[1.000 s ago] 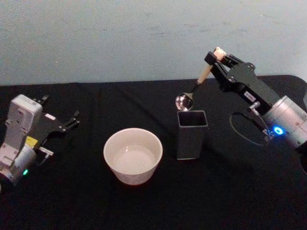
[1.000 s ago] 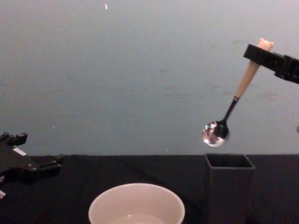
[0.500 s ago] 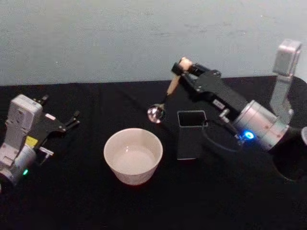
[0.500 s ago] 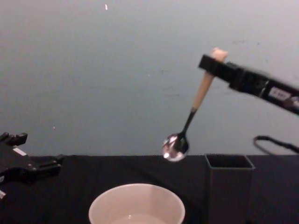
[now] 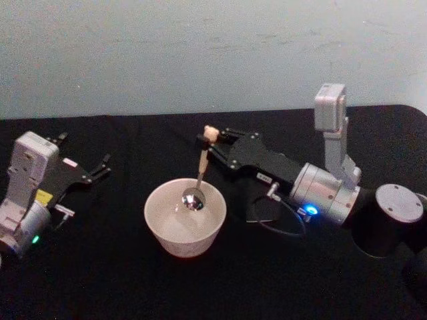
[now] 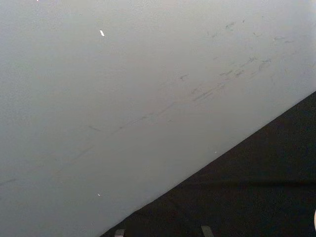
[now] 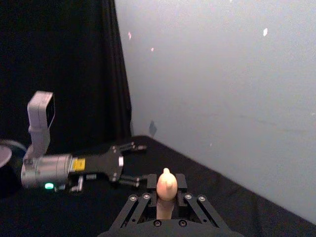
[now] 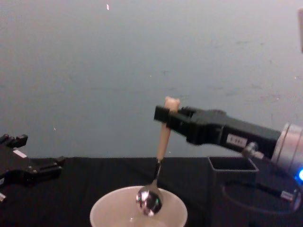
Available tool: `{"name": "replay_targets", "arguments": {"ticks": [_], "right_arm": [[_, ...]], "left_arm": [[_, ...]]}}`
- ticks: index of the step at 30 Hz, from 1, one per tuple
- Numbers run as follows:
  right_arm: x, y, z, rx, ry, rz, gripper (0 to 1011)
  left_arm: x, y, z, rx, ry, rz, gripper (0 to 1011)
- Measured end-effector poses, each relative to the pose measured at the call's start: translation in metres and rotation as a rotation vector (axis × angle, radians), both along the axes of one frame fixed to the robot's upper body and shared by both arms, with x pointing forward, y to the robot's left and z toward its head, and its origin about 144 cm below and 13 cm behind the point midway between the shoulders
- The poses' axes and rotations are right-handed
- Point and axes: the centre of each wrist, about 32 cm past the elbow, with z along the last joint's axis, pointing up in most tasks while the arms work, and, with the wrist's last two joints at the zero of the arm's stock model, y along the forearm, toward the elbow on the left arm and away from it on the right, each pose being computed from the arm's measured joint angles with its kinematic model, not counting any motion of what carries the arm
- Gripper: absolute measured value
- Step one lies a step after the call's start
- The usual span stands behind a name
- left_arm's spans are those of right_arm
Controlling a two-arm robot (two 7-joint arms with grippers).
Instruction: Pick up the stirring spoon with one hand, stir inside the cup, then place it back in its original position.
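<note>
Black left gripper sits well left of the wide round cream-white cup, fingers spread, empty. Small stirring spoon, shiny metal bowl and beige bear-topped handle, hangs with its bowl inside the cup, the handle clamped by the right gripper above the cup. Tall dark grey square holder stands right of the cup.

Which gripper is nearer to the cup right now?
Right. The right gripper hangs above the cup, holding the stirring spoon with its bowl down inside it. The left gripper sits open, far off to the cup's left.
</note>
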Motion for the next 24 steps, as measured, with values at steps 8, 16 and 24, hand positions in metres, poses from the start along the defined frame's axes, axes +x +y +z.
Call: {"name": "replay_targets", "arguments": {"ticks": [8, 16, 24], "right_arm": [[-0.001, 0.007, -0.01, -0.073, 0.014, 0.041, 213], [0.003, 0.022, -0.02, -0.107, 0.03, 0.074, 213], [0.014, 0.035, -0.025, -0.117, 0.036, 0.075, 213]], "left_arm": [[0.0, 0.0, 0.0, 0.0, 0.0, 0.0, 1001], [0.0, 0.0, 0.0, 0.0, 0.0, 0.0, 1001], [0.0, 0.0, 0.0, 0.0, 0.0, 0.0, 1001]]}}
